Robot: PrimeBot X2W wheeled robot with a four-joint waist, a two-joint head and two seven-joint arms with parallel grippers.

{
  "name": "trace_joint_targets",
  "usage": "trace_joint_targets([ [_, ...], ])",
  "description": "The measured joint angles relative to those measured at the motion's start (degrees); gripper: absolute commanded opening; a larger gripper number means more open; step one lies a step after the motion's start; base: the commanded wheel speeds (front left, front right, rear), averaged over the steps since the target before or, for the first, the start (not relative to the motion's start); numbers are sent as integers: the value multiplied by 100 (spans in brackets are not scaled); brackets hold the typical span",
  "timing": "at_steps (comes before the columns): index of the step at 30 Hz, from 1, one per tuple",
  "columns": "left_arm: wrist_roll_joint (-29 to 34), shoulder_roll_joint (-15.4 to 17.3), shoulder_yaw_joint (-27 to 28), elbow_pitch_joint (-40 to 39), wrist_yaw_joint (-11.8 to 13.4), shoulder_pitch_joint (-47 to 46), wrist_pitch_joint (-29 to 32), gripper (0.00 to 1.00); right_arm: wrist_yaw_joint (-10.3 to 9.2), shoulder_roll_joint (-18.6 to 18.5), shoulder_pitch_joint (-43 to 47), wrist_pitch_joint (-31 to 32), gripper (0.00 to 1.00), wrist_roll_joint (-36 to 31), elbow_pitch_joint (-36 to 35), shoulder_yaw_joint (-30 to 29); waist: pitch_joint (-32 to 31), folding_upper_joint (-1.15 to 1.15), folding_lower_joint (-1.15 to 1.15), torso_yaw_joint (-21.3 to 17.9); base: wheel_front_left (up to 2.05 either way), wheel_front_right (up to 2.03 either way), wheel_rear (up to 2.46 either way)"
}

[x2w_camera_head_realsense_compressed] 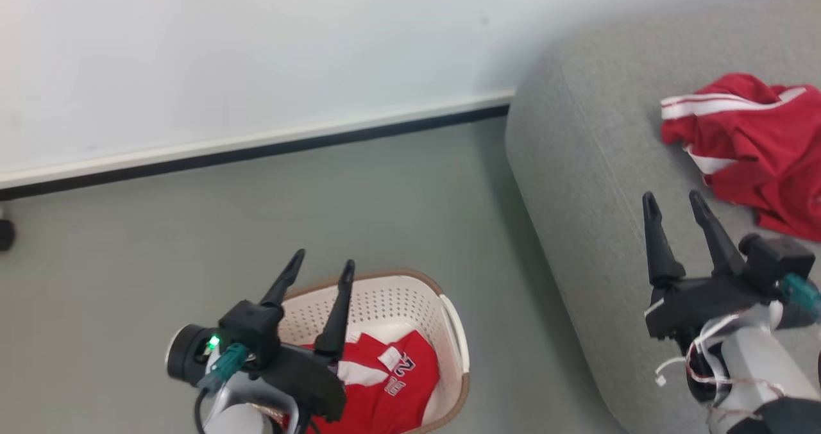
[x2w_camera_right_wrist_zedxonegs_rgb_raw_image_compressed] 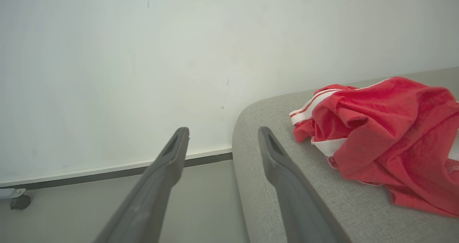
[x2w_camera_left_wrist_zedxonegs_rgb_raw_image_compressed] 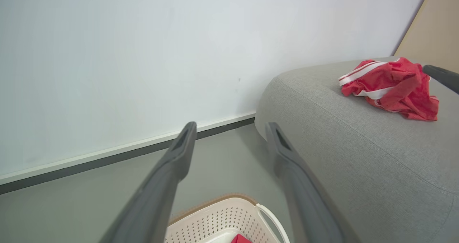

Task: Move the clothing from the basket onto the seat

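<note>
Grey floor (x2w_camera_head_realsense_compressed: 385, 184) beside a grey seat (x2w_camera_head_realsense_compressed: 577, 165), ordered near to far. Nearest, at near left, the basket (x2w_camera_head_realsense_compressed: 391, 306) stands on the floor just left of the seat, apart from it; a red jersey (x2w_camera_head_realsense_compressed: 385, 383) with dark numerals lies crumpled inside, below the rim; the left claw (x2w_camera_head_realsense_compressed: 324, 258) hovers above the basket's near-left part, jaws spread wide, holding nothing, fingers pointing toward the wall (x2w_camera_head_realsense_compressed: 256, 49). At near right the right claw (x2w_camera_head_realsense_compressed: 672, 196) hangs over the seat's left part, likewise wide and empty; just beyond and right of it a second red garment (x2w_camera_head_realsense_compressed: 757, 145) with white stripes rests bunched on the seat, so the task looks half done. Farthest, the white wall with pale skirting (x2w_camera_head_realsense_compressed: 256, 145). Risks, as judged: the left claw's body hides part of the jersey from the head camera, so a descent may close on the perforated side or brown rim instead of cloth and tip or drag the probably light basket; a pinch of one thin fold may slip, dropping the jersey on the floor between basket and seat; the right claw, close to the placed garment, may catch it and drag it off the seat.
</note>
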Motion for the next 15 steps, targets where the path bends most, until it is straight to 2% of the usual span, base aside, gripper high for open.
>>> trace_joint_targets([
  [15,-125,190,790,-23,127,681,-212,100,-245,34,1122,11,100,-197,-1113,218,-597,0,0,525,0,0,0],
])
